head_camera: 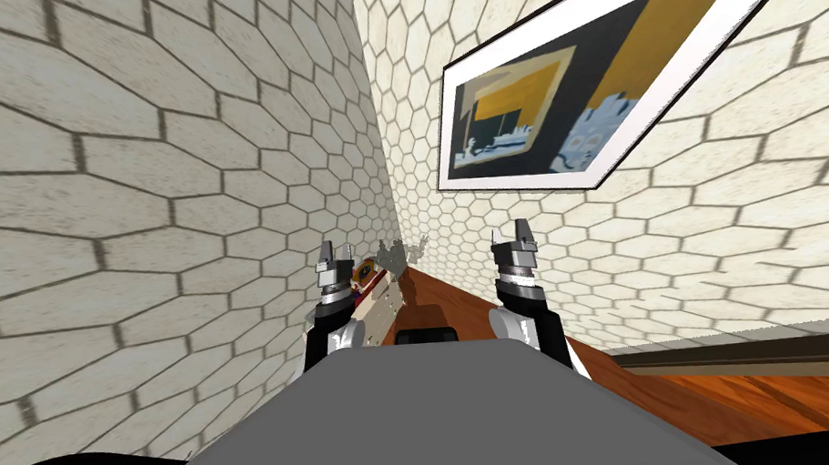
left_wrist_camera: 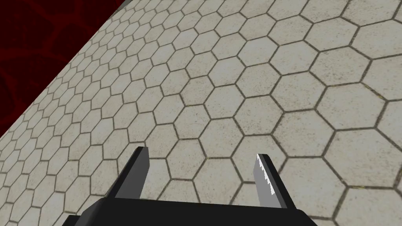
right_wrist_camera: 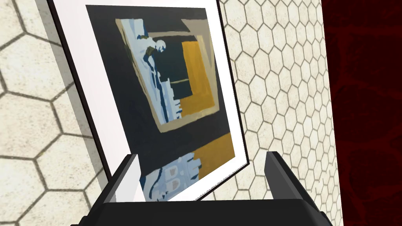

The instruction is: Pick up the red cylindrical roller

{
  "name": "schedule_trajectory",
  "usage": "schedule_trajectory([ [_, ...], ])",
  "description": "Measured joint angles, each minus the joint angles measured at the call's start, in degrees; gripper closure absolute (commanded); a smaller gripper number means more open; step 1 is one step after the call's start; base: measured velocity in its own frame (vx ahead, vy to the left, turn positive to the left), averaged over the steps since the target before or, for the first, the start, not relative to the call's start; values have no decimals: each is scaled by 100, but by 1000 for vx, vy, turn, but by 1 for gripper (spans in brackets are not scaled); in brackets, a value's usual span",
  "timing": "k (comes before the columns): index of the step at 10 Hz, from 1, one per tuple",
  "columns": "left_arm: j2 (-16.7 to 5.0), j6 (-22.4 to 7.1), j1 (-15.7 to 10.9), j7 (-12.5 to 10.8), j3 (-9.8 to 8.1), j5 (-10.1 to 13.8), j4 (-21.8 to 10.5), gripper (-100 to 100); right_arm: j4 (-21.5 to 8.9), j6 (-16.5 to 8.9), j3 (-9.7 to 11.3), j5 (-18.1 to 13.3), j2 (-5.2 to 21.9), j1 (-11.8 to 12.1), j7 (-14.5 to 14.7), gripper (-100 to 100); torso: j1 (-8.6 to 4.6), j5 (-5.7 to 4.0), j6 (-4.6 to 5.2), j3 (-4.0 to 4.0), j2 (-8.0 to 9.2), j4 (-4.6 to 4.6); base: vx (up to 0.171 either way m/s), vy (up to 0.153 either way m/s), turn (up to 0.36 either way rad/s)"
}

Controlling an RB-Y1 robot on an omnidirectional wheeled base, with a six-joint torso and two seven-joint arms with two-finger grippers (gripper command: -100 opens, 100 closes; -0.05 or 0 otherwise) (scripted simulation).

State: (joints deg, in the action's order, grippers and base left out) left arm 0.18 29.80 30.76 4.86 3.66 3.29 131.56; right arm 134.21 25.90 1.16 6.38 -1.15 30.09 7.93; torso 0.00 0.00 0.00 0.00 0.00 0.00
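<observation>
Open, empty fingers on left gripper [head_camera: 336, 249] and right gripper [head_camera: 509, 232]; something red farther off, beyond the left

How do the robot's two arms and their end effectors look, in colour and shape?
Both arms are white with black joints and ringed grey wrists. The left end effector and right end effector each have a black box body bearing two thin, blade-like grey fingers; one shows a toothed edge.
</observation>
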Motion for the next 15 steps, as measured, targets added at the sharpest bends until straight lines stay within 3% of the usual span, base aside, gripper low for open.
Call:
schedule_trajectory([
  [3, -313, -294, -277, 111, -133, 104, -290, -100, 0, 0, 1, 0, -1, 0, 0, 0, -43, -10, 1, 8, -13, -3, 35, -105, -35],
  [6, -474, -702, -409, 226, -245, 201, -448, -100, 0, 0, 1, 0, -1, 1, 0, 0, -30, -7, 0, 13, -22, -5, 57, -78, -18],
  [8, -642, -965, -647, 230, -479, 340, -805, -100, 0, 0, 1, 0, -1, 1, 0, 0, -31, -7, 1, 18, -31, -7, 87, -86, -7],
  [9, -684, -1060, -720, 261, -537, 381, -1024, -100, 0, 0, 1, 0, -1, 1, 0, 0, -31, -7, 0, 22, -38, -9, 70, -54, 3],
  [15, -848, -1815, -967, 334, -872, 602, -1543, -100, 0, 0, 0, 0, 0, 1, 0, 0, -17, -5, -1, 15, -25, -6, 66, -51, 9],
])
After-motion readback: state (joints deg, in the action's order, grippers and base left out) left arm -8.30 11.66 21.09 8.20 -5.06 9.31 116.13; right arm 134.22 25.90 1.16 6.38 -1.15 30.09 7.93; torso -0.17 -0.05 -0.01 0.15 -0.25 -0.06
